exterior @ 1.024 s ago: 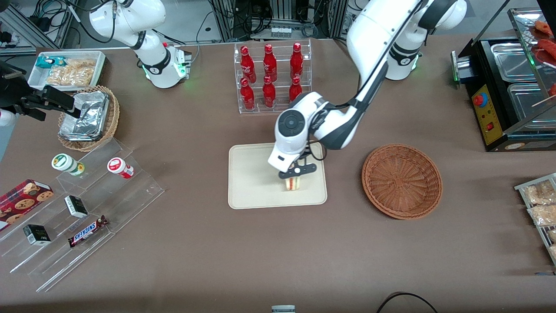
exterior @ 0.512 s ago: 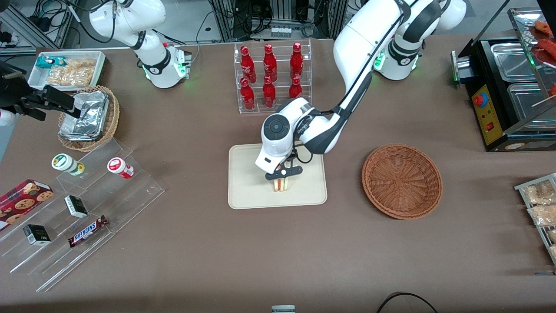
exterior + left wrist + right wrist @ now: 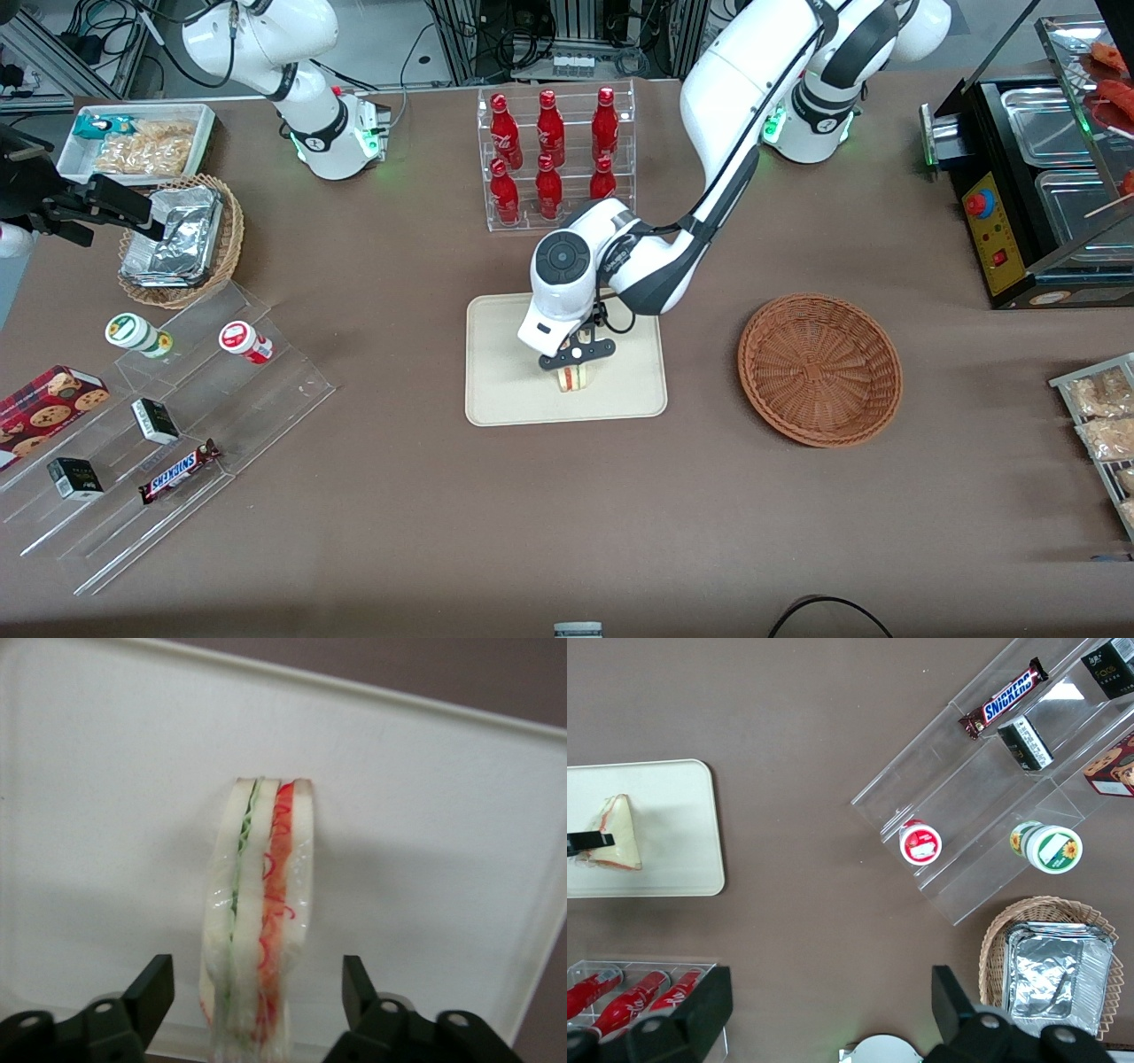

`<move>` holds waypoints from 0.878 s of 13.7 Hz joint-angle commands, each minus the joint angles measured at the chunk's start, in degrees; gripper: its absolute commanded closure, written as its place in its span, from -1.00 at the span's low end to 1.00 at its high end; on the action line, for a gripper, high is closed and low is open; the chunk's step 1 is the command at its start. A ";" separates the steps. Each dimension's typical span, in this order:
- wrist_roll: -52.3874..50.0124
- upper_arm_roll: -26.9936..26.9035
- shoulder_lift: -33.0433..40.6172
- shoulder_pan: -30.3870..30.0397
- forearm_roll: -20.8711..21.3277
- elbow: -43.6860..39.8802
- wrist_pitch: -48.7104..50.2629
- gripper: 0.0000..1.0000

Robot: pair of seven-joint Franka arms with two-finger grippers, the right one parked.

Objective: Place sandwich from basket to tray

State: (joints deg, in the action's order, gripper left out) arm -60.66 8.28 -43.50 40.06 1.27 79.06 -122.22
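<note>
**Sandwich on tray, grip let go — tipping risk**

The sandwich (image 3: 257, 912) stood on edge on the tray (image 3: 505, 390), roughly mid-tray and about midway between the tray's long edges. The gripper (image 3: 577, 354) hung directly over it. In the wrist view both fingers (image 3: 151, 997) stood apart from the bread, a clear gap on each side: released, grasping nothing. The basket (image 3: 819, 368) sat empty, well apart, toward the working arm's end of the table.

Risks, as I judged them:
- The wedge balanced on a narrow face. A finger brushing it as the arm lifted could tip it flat.
- It would likely still land on the tray, since the rim was not close on any side.
- Any sideways drift before rising could drag the bread, as the fingers flanked it low.

Views compared:
- The wrist view alone showed the gaps beside the bread, and the green and red filling lines.
- The front view showed the dark fingers below the wrist and placed sandwich, tray and basket on the table.
- The right wrist view showed the triangular face (image 3: 616, 833), with one finger crossing it.
</note>
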 commanded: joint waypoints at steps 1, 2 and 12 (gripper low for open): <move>-1.04 -0.46 5.95 0.19 -0.22 0.40 5.65 -1.00; -0.86 -0.54 7.54 0.02 -0.21 0.40 7.50 -1.00; 7.39 -1.16 18.96 -11.65 0.22 1.45 31.92 -1.00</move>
State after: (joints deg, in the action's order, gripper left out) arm -55.23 6.99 -28.75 31.52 1.38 78.31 -95.38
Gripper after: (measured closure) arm 0.000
